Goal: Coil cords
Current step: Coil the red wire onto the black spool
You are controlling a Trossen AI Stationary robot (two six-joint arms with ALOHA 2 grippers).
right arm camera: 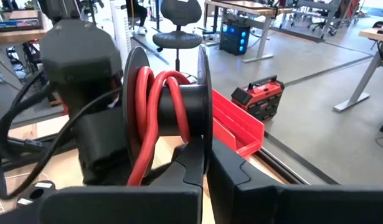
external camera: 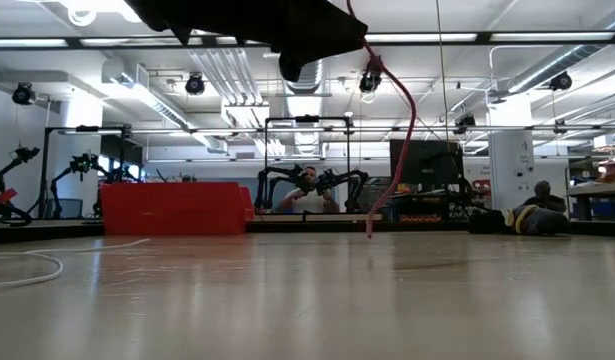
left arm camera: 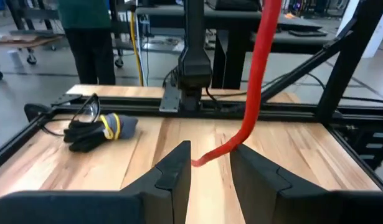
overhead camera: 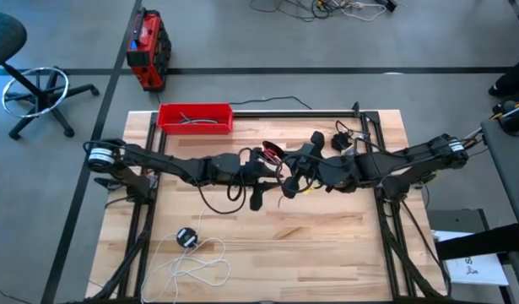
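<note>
Clamped in the right gripper [right arm camera: 205,163]: a black spool's [right arm camera: 179,112] flange, red cord [right arm camera: 155,109] wound on it; between the left gripper's [left arm camera: 210,163] parted jaws, that cord's hanging tail; well apart at the near edge, white cord [overhead camera: 191,263] with black disc [overhead camera: 186,237].

Floor [overhead camera: 327,38]: grey, crossed by dark lines
Seating: black office chair [overhead camera: 23,76] beside the desk [overhead camera: 327,253]
Ceiling: strip lights [external camera: 547,38], white ducts [external camera: 227,70]
</note>
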